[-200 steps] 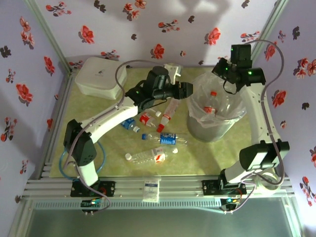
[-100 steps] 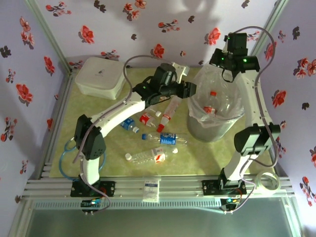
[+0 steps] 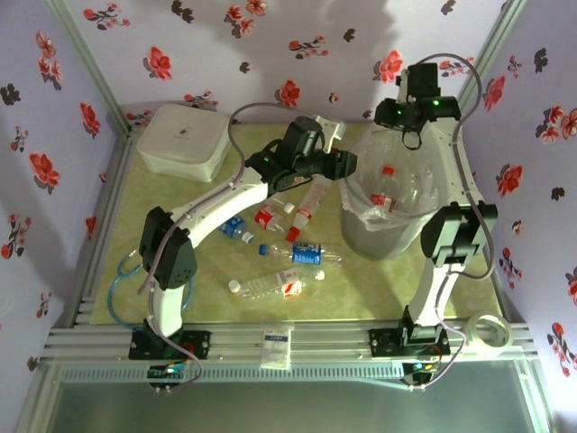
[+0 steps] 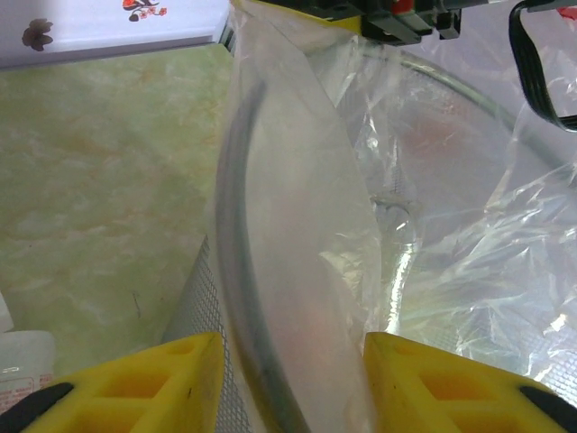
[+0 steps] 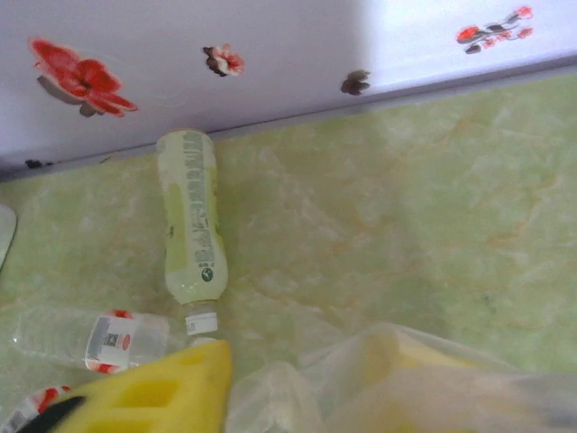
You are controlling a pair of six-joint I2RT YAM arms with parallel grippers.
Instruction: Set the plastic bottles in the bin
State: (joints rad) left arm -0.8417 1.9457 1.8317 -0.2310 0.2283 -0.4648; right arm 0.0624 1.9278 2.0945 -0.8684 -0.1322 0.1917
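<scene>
The bin (image 3: pixel 388 230), a grey bucket lined with a clear bag, stands at the right with a red-capped plastic bottle and a clear one inside. My left gripper (image 3: pixel 350 165) (image 4: pixel 288 361) is open, its yellow fingers (image 4: pixel 135 383) astride the bin's bag-covered left rim (image 4: pixel 236 271). At the far rim my right gripper (image 3: pixel 399 124) (image 5: pixel 306 361) is open, with a fold of bag (image 5: pixel 388 379) between its jaws and over one finger. A pale green bottle (image 5: pixel 189 216) lies by the back wall. Several bottles (image 3: pixel 270 216) (image 3: pixel 306 254) (image 3: pixel 266 287) lie left of the bin.
A white lidded box (image 3: pixel 180 140) sits at the back left. Flowered walls close the back and sides. A blue hose ring (image 3: pixel 122 289) lies near the left arm's base, and a tape roll (image 3: pixel 487 332) at the front right.
My right arm has swung back towards the wall over the bin's far rim, and its jaws have opened. My left gripper has edged onto the bin's left rim and its jaws have narrowed.
</scene>
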